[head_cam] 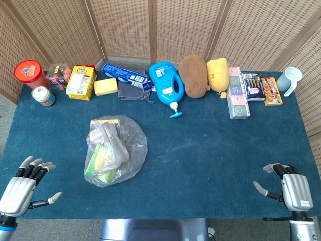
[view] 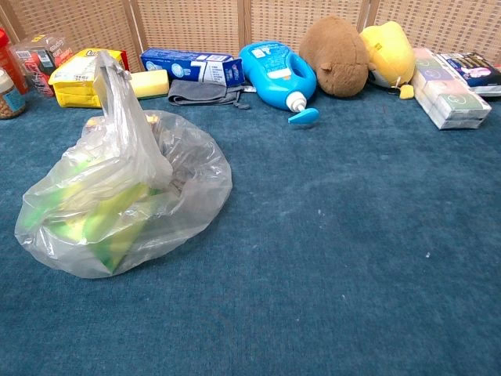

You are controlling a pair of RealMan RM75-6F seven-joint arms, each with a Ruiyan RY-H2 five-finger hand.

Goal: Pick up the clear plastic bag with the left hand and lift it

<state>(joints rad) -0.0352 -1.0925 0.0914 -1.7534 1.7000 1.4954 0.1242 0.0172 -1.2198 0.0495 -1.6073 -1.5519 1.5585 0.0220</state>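
A clear plastic bag (head_cam: 115,149) with yellow-green packets inside lies on the blue table (head_cam: 200,150), left of the middle. In the chest view the plastic bag (view: 117,200) fills the left side, its twisted top standing up. My left hand (head_cam: 25,186) hovers at the near left corner, fingers spread, holding nothing, well left of and nearer than the bag. My right hand (head_cam: 288,188) sits at the near right corner, fingers apart and empty. Neither hand shows in the chest view.
Along the far edge stand a red can (head_cam: 30,73), a small jar (head_cam: 43,95), a yellow box (head_cam: 81,82), a sponge (head_cam: 106,86), a blue box (head_cam: 125,74), a grey cloth (head_cam: 133,90), a blue detergent bottle (head_cam: 168,86), plush toys (head_cam: 195,75), packets (head_cam: 238,95) and a cup (head_cam: 291,80).
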